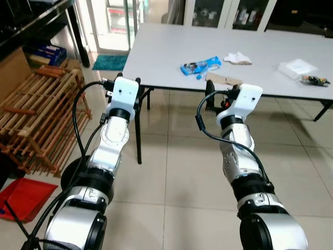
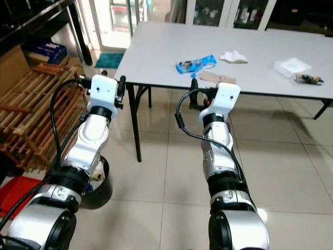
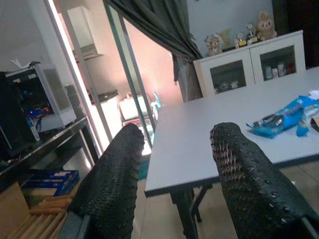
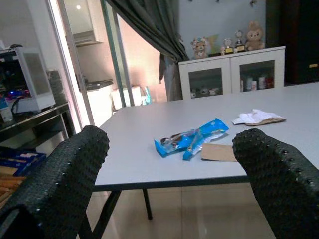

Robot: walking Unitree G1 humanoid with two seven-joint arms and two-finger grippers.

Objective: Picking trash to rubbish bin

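**Closing in on the table trash**

Right gripper [image 4: 172, 179] hovers spread and empty; the blue wrapper [image 4: 192, 139] lies on the white table [image 4: 134, 159] just ahead. Left gripper [image 3: 174, 184] likewise spread. Next, I'd judge: reach forward and pinch it.

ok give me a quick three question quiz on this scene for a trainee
1. True or false: the blue plastic wrapper lies on the grey table.
2. What sits beside the wrapper, nearer the table edge: A) brown cardboard piece B) red cup C) metal spoon?
3. Fill in: both the left gripper and the right gripper are ____.

Key: 1 true; 2 A; 3 open, holding nothing.
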